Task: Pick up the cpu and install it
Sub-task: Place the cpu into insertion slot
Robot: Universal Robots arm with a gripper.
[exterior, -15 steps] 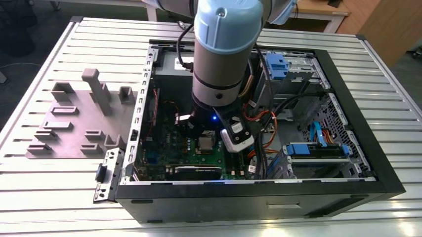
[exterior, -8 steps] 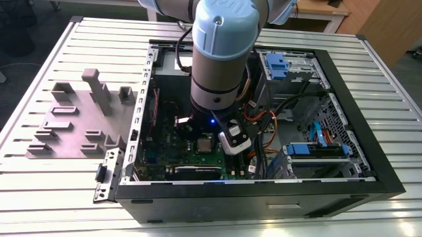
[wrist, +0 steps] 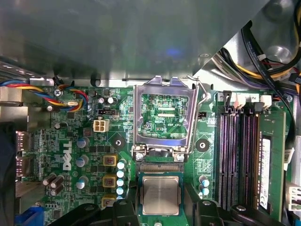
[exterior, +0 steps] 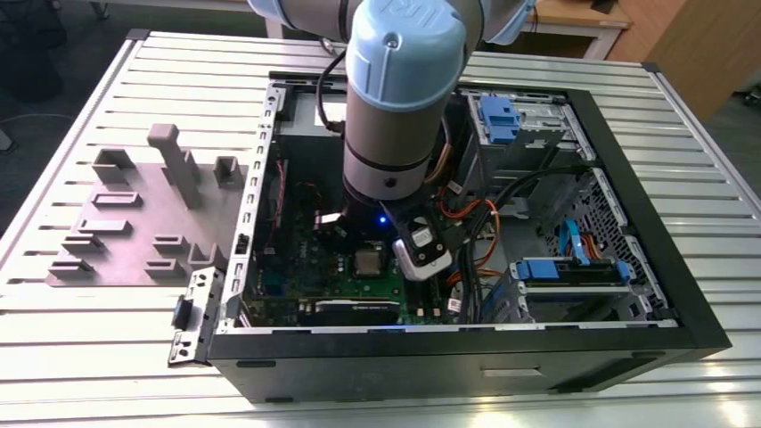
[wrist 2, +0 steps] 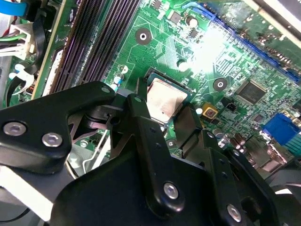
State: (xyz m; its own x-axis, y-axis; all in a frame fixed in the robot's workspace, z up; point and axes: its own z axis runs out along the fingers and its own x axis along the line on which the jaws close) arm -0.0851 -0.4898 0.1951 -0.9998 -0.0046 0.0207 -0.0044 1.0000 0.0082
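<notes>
The cpu [wrist: 160, 194], a flat square chip with a silvery top, is held level just over its socket on the green motherboard [wrist: 84, 155]. In the second wrist view the cpu [wrist 2: 165, 100] shows between two black fingers [wrist 2: 141, 117]. My gripper [wrist: 164, 210] is closed on it, with one fingertip on each side against the chip's edges. The silver socket bracket [wrist: 163, 143] stands swung open just beyond the chip. From the exterior view, the cpu [exterior: 371, 261] sits just below the arm's wrist [exterior: 387, 192], deep in the open computer case [exterior: 642, 223].
Memory slots [wrist: 235, 155] run along one side of the socket, and coloured fan wires [wrist: 70, 92] lie on the other. Cables and blue drive brackets [exterior: 571, 267] crowd the case at the exterior view's right. A grey fixture plate [exterior: 143, 223] rests on the slatted table.
</notes>
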